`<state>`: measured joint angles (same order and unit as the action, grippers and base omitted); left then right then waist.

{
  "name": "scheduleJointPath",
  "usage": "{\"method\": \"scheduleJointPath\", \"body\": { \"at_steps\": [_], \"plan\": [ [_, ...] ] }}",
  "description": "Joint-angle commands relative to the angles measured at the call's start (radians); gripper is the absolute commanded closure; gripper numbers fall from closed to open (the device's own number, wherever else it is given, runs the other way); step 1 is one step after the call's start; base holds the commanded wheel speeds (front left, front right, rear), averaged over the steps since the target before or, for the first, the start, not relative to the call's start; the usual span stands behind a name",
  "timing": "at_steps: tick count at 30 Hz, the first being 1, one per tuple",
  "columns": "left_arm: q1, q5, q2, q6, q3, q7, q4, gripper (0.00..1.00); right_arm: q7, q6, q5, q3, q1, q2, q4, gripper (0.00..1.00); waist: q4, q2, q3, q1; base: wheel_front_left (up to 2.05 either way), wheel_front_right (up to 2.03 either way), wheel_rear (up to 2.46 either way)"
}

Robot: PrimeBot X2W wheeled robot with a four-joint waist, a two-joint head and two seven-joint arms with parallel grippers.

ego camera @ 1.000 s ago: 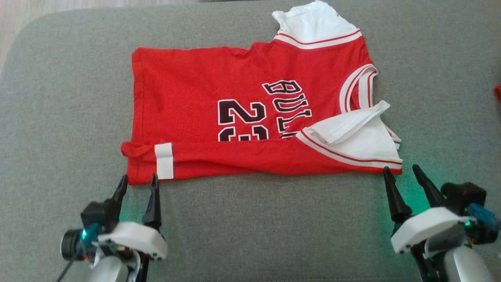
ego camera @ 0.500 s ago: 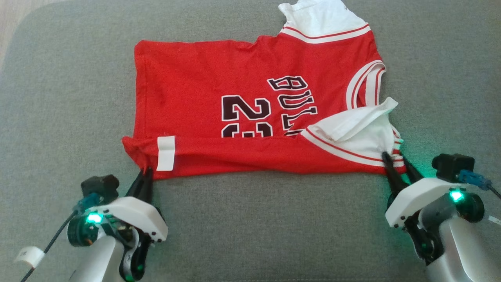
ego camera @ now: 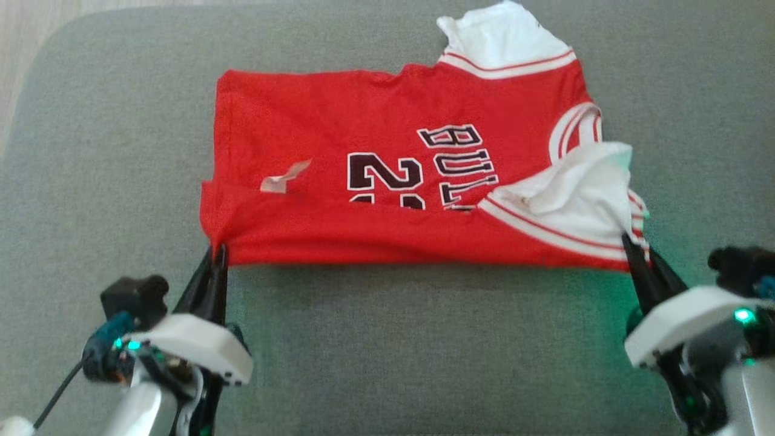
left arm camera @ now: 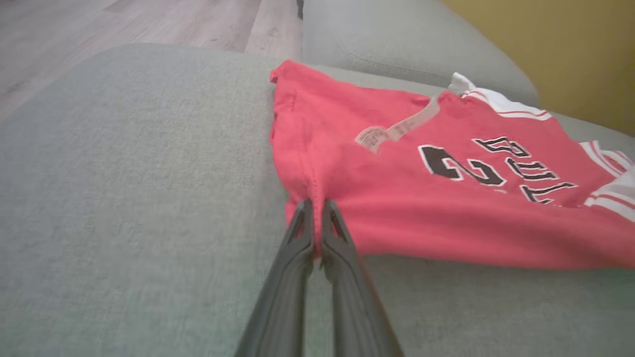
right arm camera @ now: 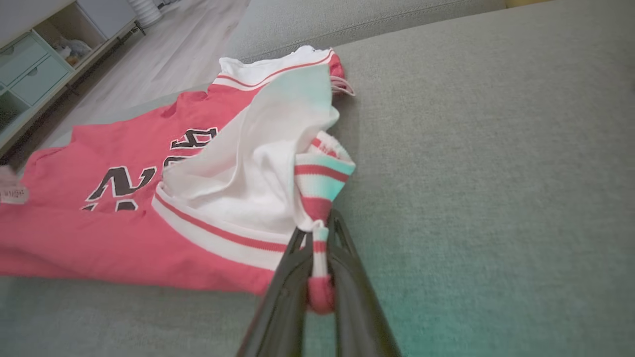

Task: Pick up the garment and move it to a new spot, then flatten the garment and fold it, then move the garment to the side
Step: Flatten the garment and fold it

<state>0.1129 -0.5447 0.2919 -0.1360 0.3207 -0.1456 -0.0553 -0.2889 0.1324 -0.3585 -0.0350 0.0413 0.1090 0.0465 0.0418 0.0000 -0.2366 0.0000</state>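
The garment (ego camera: pixel 387 200) lies on the sofa cushion (ego camera: pixel 424 345), across the middle of the head view. Its upper sleeve (ego camera: pixel 502 36) reaches the top edge, and its lower sleeve (ego camera: pixel 575 194) lies folded over it at right. The left gripper (ego camera: pixel 217 250), at lower left, pinches the garment's lower-left corner. The right gripper (ego camera: pixel 631 243), at lower right, pinches its lower-right corner. The floor (ego camera: pixel 36 12) lies beyond the cushion at upper left.

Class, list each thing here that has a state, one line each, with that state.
jersey: spread on the cushion, near edge doubled over, held at both near corners.
left gripper: shut on the jersey's red hem corner.
right gripper: shut on the jersey's striped trim.
label: exposed, lying on the red cloth.
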Motion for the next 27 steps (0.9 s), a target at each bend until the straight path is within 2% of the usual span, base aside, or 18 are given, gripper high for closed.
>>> {"method": "scheduleJointPath", "body": {
  "at_steps": [1, 5, 10, 15, 16, 17, 21, 27],
  "plan": [
    [-0.026, 0.000, 0.039, -0.021, -0.050, -0.019, 0.066, 1.00, -0.027, -0.002, 0.006, 0.002, -0.043, -0.002, -0.075, 1.00, 0.000, 0.0000, 0.008, 0.0000, 0.00, 0.00, 0.00],
    [-0.123, -0.018, 0.055, -0.060, -0.061, -0.067, 0.139, 1.00, -0.089, -0.002, 0.011, -0.028, -0.152, -0.031, -0.160, 1.00, -0.005, 0.0000, 0.030, 0.0000, 0.00, 0.00, 0.00],
    [-0.237, -0.064, 0.050, -0.082, -0.063, -0.106, 0.162, 1.00, -0.147, -0.002, -0.001, -0.048, -0.272, -0.053, -0.183, 1.00, -0.010, 0.0000, 0.057, 0.0000, 0.00, 0.00, 0.00],
    [-0.275, -0.106, 0.031, -0.058, -0.058, -0.099, 0.120, 1.00, -0.177, -0.002, 0.003, -0.038, -0.309, -0.058, -0.157, 1.00, -0.016, 0.0000, 0.070, 0.0000, 0.00, 0.00, 0.00],
    [-0.275, -0.107, 0.026, -0.051, -0.056, -0.085, 0.105, 0.25, -0.178, -0.002, 0.004, -0.029, -0.307, -0.058, -0.151, 0.68, -0.018, 0.0000, 0.071, 0.0000, 0.00, 0.00, 0.00],
    [-0.275, -0.112, 0.018, -0.043, -0.052, -0.077, 0.090, 0.00, -0.182, -0.002, 0.006, -0.022, -0.304, -0.058, -0.140, 0.00, -0.020, 0.0000, 0.073, 0.0000, 0.00, 0.00, 0.00],
    [-0.264, -0.097, 0.007, -0.043, -0.041, -0.050, 0.050, 0.00, -0.165, -0.002, 0.016, -0.009, -0.278, -0.058, -0.110, 0.00, -0.023, 0.0000, 0.082, 0.0000, 0.00, 0.00, 0.00],
    [-0.214, 0.014, -0.002, -0.102, -0.051, 0.095, 0.067, 0.00, -0.073, -0.002, 0.048, -0.024, -0.218, -0.059, -0.140, 0.00, -0.026, 0.0000, 0.088, 0.0000, 0.00, 0.00, 0.00]
  ]
}}
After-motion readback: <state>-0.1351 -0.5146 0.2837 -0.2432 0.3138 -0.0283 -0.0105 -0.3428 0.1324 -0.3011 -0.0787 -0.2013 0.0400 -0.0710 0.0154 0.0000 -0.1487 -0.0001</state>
